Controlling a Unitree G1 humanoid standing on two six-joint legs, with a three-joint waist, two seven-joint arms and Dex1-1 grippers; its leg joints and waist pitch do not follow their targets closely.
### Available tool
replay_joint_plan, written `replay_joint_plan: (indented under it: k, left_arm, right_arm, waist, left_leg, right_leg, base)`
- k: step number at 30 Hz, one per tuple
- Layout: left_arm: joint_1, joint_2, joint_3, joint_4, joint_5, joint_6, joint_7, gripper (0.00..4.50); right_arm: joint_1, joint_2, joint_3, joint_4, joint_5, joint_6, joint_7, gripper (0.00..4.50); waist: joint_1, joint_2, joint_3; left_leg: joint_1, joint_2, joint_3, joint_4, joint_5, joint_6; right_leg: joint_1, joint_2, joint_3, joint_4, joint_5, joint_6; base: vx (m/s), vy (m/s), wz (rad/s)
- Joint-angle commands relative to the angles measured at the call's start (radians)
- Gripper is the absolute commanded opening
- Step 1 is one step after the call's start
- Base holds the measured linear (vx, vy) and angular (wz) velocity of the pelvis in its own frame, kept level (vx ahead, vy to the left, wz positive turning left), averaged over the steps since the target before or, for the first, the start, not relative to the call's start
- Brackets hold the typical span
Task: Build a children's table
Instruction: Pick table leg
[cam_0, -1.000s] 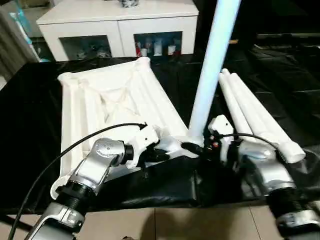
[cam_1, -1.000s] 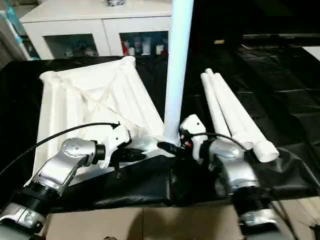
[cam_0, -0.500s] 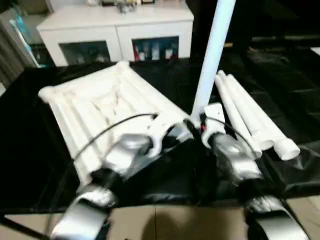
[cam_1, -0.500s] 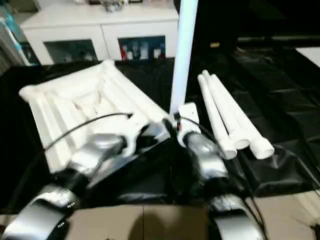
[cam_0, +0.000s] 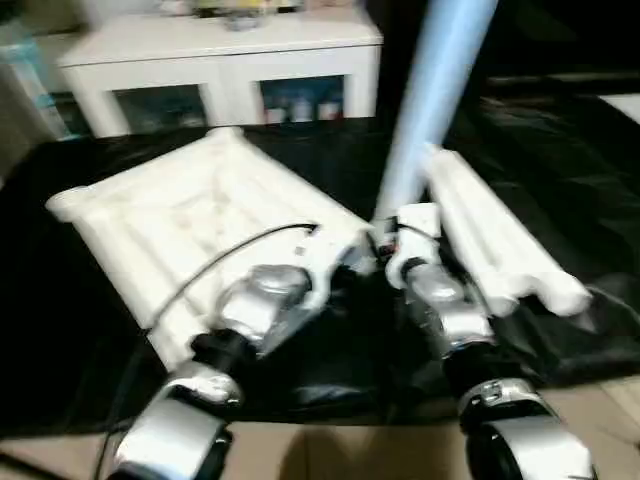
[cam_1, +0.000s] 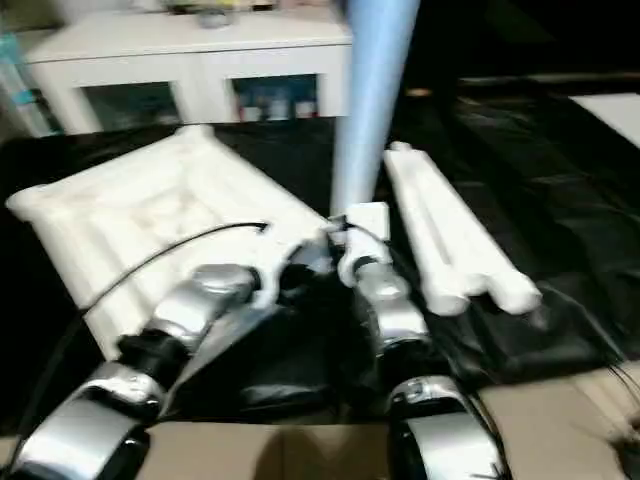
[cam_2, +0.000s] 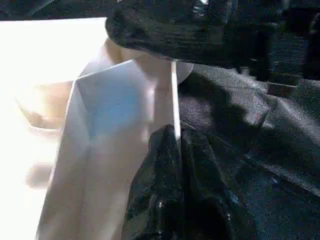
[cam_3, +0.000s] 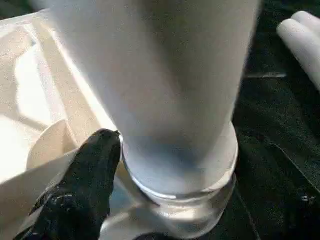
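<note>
Right wrist view shows two black fingers (cam_3: 87, 175) of the right gripper (cam_0: 385, 247) on either side of the upright leg (cam_0: 425, 95), whether it grips cannot be told. This smooth tapered tube stands in a round corner socket (cam_3: 175, 212) at the near right corner of the ribbed white tabletop (cam_0: 200, 225). The left gripper (cam_2: 175, 190), clenched, pinches that corner's rim, likely steadying it. Three spare legs (cam_0: 500, 245) lie along the black-covered surface's (cam_0: 70, 330) right side.
</note>
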Motion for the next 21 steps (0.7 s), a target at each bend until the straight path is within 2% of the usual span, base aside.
replay_joint_plan:
  k: [1, 5, 6, 8, 11, 13, 17, 19, 21]
  left_arm:
    - [0.035, -0.002, -0.022, 0.001, 0.004, -0.01, -0.025, 0.0]
    - [0.057, 0.022, -0.026, -0.025, 0.005, -0.014, -0.055, 0.0]
    - [0.058, 0.023, -0.027, -0.025, 0.005, -0.014, -0.056, 0.0]
    - [0.067, 0.033, -0.033, -0.036, 0.005, -0.013, -0.063, 0.0]
    - [0.083, 0.041, -0.036, -0.069, 0.004, 0.0, -0.072, 0.0]
    - [0.088, 0.043, -0.036, -0.078, 0.005, 0.004, -0.075, 0.0]
    - [0.092, 0.047, -0.037, -0.087, 0.004, 0.006, -0.079, 0.0]
    - [0.096, 0.052, -0.039, -0.095, 0.003, 0.008, -0.082, 0.0]
    - [0.1, 0.055, -0.04, -0.103, 0.002, 0.012, -0.084, 0.0]
  right_arm:
    - [0.022, 0.023, 0.038, -0.003, 0.016, 0.022, 0.051, 3.87]
    - [0.024, -0.011, 0.046, -0.014, -0.007, 0.014, 0.074, 4.05]
    - [0.024, -0.011, 0.045, -0.016, -0.006, 0.013, 0.076, 4.27]
    - [0.028, -0.014, 0.038, -0.041, 0.0, 0.011, 0.084, 3.79]
    - [0.029, -0.017, 0.033, -0.051, 0.004, -0.004, 0.104, 3.79]
    - [0.03, -0.019, 0.036, -0.054, 0.003, -0.007, 0.104, 3.35]
    - [0.029, -0.021, 0.038, -0.053, 0.002, -0.011, 0.11, 3.25]
    - [0.029, -0.023, 0.039, -0.053, 0.001, -0.012, 0.118, 2.95]
    - [0.03, -0.024, 0.039, -0.054, 0.0, -0.013, 0.121, 2.89]
  waist:
    - [0.002, -0.022, -0.052]
    - [-0.002, -0.02, -0.054]
    - [-0.002, -0.019, -0.054]
    - [-0.001, -0.021, -0.053]
    - [0.0, -0.022, -0.053]
    - [0.001, -0.024, -0.054]
    - [0.003, -0.026, -0.053]
    - [0.005, -0.027, -0.053]
    - [0.006, -0.028, -0.052]
  left_leg:
    - [0.01, 0.031, -0.026, -0.088, -0.429, 0.031]
    - [0.013, 0.032, -0.022, -0.087, -0.423, 0.035]
    - [0.014, 0.032, -0.022, -0.087, -0.42, 0.036]
    - [0.01, 0.033, -0.022, -0.088, -0.409, 0.042]
    - [0.009, 0.034, -0.021, -0.088, -0.389, 0.046]
    - [0.009, 0.034, -0.019, -0.087, -0.378, 0.05]
    - [0.009, 0.035, -0.019, -0.088, -0.362, 0.055]
    - [0.01, 0.036, -0.018, -0.088, -0.36, 0.055]
    - [0.009, 0.036, -0.018, -0.089, -0.358, 0.055]
  right_leg:
    - [0.029, -0.019, 0.009, -0.091, -0.427, -0.16]
    - [0.026, -0.017, 0.012, -0.091, -0.394, -0.183]
    - [0.026, -0.018, 0.013, -0.09, -0.386, -0.187]
    - [0.029, -0.018, 0.014, -0.088, -0.372, -0.194]
    - [0.029, -0.019, 0.014, -0.087, -0.365, -0.198]
    - [0.029, -0.019, 0.016, -0.086, -0.353, -0.201]
    - [0.029, -0.02, 0.016, -0.086, -0.354, -0.202]
    - [0.029, -0.02, 0.017, -0.086, -0.358, -0.201]
    - [0.028, -0.02, 0.017, -0.086, -0.363, -0.198]
  base:
    - [0.0, 0.0, 0.0]
    - [0.0, 0.0, 0.0]
    - [0.0, 0.0, 0.0]
    - [0.0, 0.0, 0.0]
    - [0.0, 0.0, 0.0]
    - [0.0, 0.0, 0.0]
    - [0.0, 0.0, 0.0]
    - [0.0, 0.0, 0.0]
    - [0.0, 0.0, 0.0]
